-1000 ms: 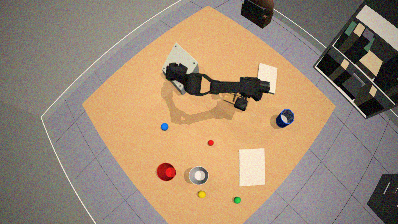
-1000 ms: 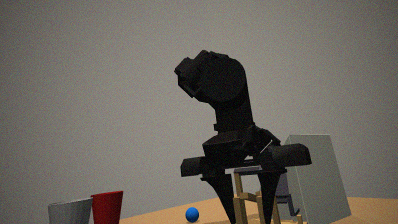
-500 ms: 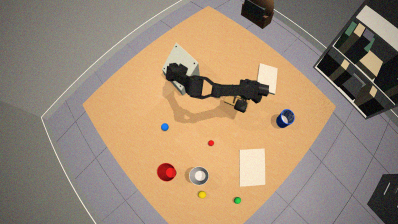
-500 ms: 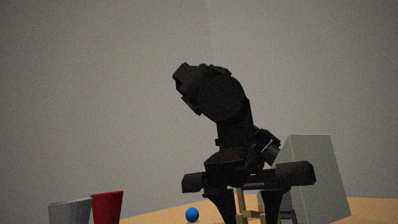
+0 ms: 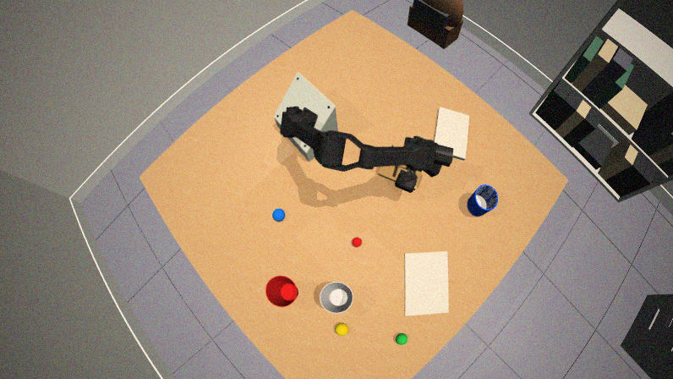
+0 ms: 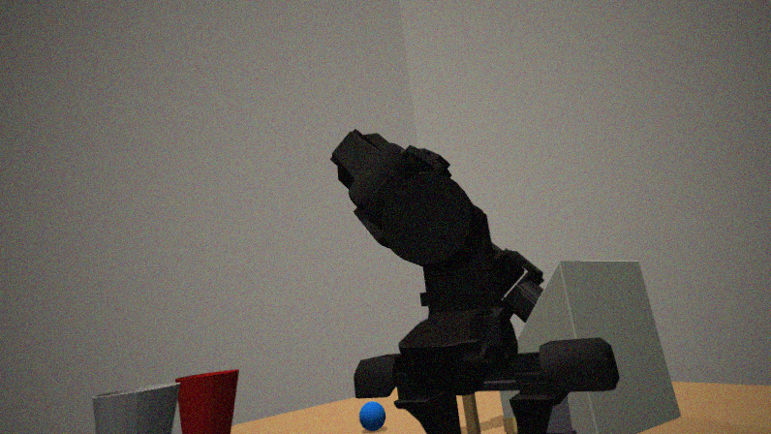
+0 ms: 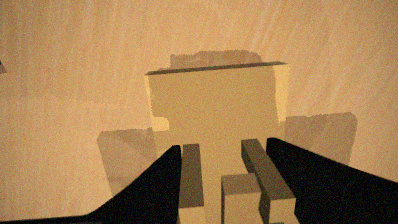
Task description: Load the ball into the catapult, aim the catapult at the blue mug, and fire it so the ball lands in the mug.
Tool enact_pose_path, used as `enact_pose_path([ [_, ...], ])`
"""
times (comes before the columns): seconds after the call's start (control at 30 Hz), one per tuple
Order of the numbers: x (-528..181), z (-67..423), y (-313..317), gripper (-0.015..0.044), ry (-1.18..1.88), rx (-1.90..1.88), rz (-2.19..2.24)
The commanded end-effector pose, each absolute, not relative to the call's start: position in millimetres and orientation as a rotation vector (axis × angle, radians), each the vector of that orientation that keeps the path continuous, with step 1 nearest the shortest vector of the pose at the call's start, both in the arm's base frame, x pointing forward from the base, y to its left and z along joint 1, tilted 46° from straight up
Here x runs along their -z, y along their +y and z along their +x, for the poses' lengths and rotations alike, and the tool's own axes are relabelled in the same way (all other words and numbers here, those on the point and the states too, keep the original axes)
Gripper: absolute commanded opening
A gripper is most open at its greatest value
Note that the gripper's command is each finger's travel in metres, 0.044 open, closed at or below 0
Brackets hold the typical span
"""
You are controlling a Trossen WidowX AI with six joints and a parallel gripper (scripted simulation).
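Observation:
The wooden catapult shows in the wrist view, with its flat base plate point(image 7: 215, 100) and two upright posts; a post point(image 6: 471, 412) shows in the exterior view. My gripper point(image 7: 223, 149) point(image 6: 485, 418) is shut on the catapult, one black finger outside each upright. In the top view the arm hides most of the catapult. Whether its base touches the table is not clear. The blue mug point(image 5: 475, 206) stands upright to the right of the gripper. A small red ball point(image 5: 357, 242) lies on the table, away from the gripper. No ball is visible on the catapult.
Blue ball point(image 5: 278, 215) point(image 6: 372, 416), yellow ball point(image 5: 341, 329), green ball point(image 5: 402, 338), red cup point(image 5: 275, 287) point(image 6: 209, 401) and grey cup point(image 5: 336, 310) point(image 6: 135, 412) stand apart. White sheets point(image 5: 426, 283) point(image 5: 451, 127) lie near the right. A pale block point(image 5: 310, 96) point(image 6: 615, 323) is at the arm's base.

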State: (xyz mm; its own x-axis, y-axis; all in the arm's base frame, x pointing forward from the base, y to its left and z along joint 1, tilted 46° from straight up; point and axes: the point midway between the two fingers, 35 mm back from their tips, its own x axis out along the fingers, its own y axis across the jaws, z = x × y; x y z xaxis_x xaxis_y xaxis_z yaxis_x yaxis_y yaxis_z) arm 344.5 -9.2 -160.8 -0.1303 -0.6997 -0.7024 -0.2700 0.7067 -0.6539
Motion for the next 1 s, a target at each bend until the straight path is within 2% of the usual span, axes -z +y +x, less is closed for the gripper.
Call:
enact_pose_path([
  [0.0,160,345,-9,0.0000,1.708,0.444,-0.781],
  [0.03,160,345,-9,0.0000,1.708,0.444,-0.781],
  [0.5,160,345,-9,0.0368,1.708,0.444,-0.781],
  [0.6,145,351,8,0.0440,1.708,0.441,-0.779],
  [0.77,93,357,61,0.0440,1.709,0.438,-0.779],
  [0.97,102,357,55,0.0440,1.700,0.430,-0.791],
])
